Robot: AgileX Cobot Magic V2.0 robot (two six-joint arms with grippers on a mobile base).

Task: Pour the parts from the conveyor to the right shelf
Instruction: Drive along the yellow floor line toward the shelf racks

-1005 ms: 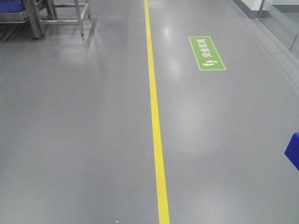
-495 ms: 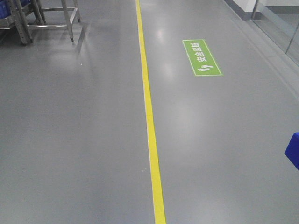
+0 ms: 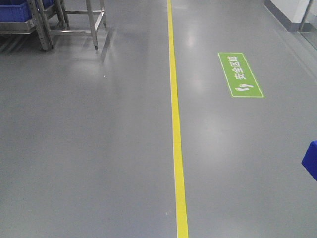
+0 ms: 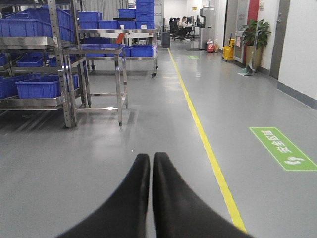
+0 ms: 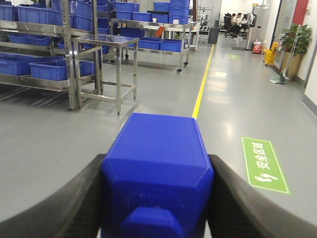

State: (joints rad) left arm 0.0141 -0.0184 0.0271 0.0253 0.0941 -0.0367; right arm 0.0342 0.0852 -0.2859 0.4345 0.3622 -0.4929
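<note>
Clamping the blue block [image 5: 156,148] between its fingers, the right hand [image 5: 157,163] holds it; the left hand [image 4: 151,159] is fully closed, empty.

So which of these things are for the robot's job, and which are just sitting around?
For the job:
- blue block, clamped in the right gripper
- steel rack with blue bins, probably where the block goes
- left gripper, shut and empty

Just sitting around:
- yellow floor line
- green floor sign
- potted plant
- steel table
</note>
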